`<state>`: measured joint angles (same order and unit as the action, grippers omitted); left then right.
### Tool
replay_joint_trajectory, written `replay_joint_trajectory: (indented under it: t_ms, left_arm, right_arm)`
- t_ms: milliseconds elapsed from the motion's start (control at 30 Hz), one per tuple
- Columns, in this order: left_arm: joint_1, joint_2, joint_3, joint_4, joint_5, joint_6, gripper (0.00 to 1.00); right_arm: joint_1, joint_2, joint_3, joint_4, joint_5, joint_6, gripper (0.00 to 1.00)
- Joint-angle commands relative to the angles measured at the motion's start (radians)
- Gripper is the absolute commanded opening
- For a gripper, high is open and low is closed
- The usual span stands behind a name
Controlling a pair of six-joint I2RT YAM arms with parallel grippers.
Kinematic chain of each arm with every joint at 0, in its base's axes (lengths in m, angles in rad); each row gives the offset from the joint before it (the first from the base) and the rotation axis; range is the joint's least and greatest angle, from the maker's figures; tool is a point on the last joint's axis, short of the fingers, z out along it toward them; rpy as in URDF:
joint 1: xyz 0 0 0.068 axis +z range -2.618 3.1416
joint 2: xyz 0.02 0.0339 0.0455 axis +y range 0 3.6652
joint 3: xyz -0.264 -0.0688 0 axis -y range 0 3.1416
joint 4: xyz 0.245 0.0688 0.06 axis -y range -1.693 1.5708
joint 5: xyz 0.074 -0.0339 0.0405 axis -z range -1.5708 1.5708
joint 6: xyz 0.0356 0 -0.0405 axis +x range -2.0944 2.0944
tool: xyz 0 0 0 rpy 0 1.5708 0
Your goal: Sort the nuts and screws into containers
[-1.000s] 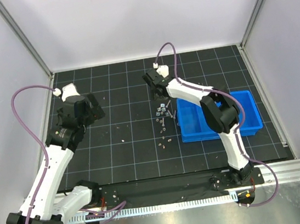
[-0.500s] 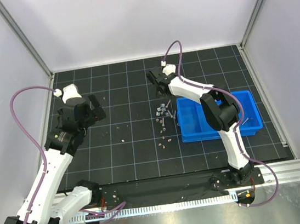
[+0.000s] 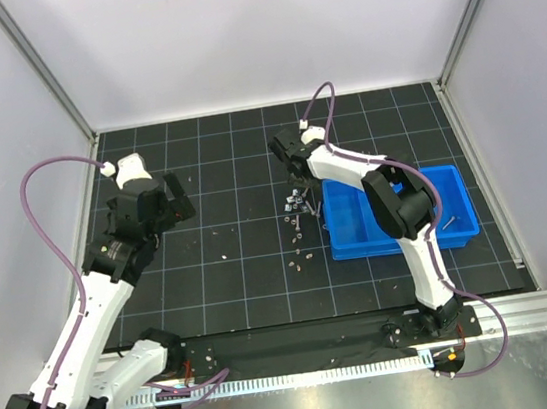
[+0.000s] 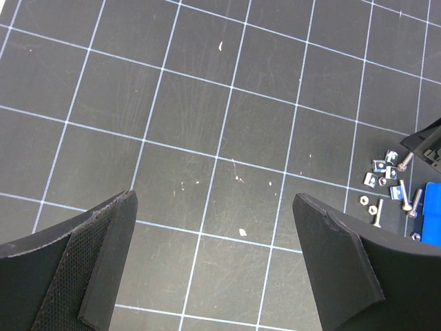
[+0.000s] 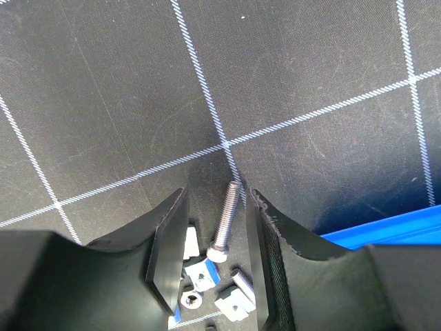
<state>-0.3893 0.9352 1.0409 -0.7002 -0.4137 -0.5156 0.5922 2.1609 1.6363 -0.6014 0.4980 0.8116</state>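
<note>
A pile of screws and nuts (image 3: 295, 202) lies on the black grid mat just left of the blue tray of containers (image 3: 451, 176). My right gripper (image 3: 294, 168) is down at the pile's far end. In the right wrist view, the right gripper (image 5: 215, 196) straddles one long screw (image 5: 227, 217) lying on the mat. Its jaws are narrowly apart, with a gap on each side of the screw. Nuts (image 5: 203, 276) lie in front of it. My left gripper (image 4: 213, 200) hangs wide open over bare mat, holding nothing. The pile's nuts (image 4: 379, 181) lie far to its right.
More screws and nuts (image 3: 301, 256) trail toward the near edge of the mat. One screw (image 3: 447, 222) lies in the tray's right end. Small pale specks (image 3: 219, 234) dot the mat centre-left. White walls enclose the mat on three sides.
My right gripper's jaws have narrowed around the screw while the wrist shifted slightly right. The left gripper barely moved.
</note>
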Motion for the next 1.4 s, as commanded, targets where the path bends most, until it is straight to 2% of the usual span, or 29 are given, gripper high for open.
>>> replay_joint_trajectory:
  t_ms: [0, 267, 300, 333, 533, 700, 833, 967, 1067, 1133, 1267, 1300, 1367]
  left_arm:
    - [-0.008, -0.022, -0.002, 0.025, -0.028, 0.006, 1.0]
    - [-0.023, -0.029, -0.002, 0.025, -0.04, 0.006, 1.0]
    - [-0.025, -0.03, -0.002, 0.024, -0.043, 0.006, 1.0]
    - [-0.025, -0.027, -0.002, 0.024, -0.045, 0.006, 1.0]
    - [-0.029, -0.03, -0.004, 0.024, -0.05, 0.005, 1.0]
    - [-0.029, -0.033, -0.004, 0.022, -0.051, 0.005, 1.0]
    - [-0.029, -0.036, -0.004, 0.024, -0.051, 0.005, 1.0]
    - [-0.028, -0.039, -0.007, 0.028, -0.056, 0.006, 1.0]
    - [-0.029, -0.047, -0.01, 0.031, -0.059, 0.006, 1.0]
    - [-0.028, -0.049, -0.012, 0.031, -0.057, 0.006, 1.0]
    - [-0.028, -0.052, -0.015, 0.037, -0.056, 0.006, 1.0]
    - [-0.029, -0.052, -0.016, 0.039, -0.053, 0.006, 1.0]
    - [-0.028, -0.052, -0.016, 0.041, -0.046, 0.006, 1.0]
  right_arm:
    - [-0.002, 0.013, 0.007, 0.006, 0.008, 0.046, 0.45]
    - [-0.002, 0.036, -0.01, -0.001, -0.003, 0.066, 0.42]
    - [-0.002, 0.04, -0.012, -0.004, -0.004, 0.07, 0.39]
    - [-0.002, 0.04, -0.007, -0.009, -0.001, 0.073, 0.31]
    - [0.0, 0.013, -0.006, -0.02, -0.019, 0.077, 0.01]
    - [0.0, -0.058, 0.023, -0.008, -0.019, 0.023, 0.01]
    - [-0.009, -0.107, 0.178, -0.05, -0.007, -0.055, 0.01]
    - [-0.045, -0.221, 0.214, -0.061, -0.004, -0.101, 0.01]
    - [-0.093, -0.32, 0.134, -0.064, 0.016, -0.118, 0.01]
    - [-0.129, -0.441, 0.035, -0.093, 0.046, -0.129, 0.01]
    - [-0.268, -0.697, -0.214, -0.141, 0.082, -0.124, 0.01]
    - [-0.341, -0.81, -0.321, -0.143, 0.094, -0.135, 0.01]
    - [-0.42, -0.899, -0.413, -0.162, 0.097, -0.147, 0.01]
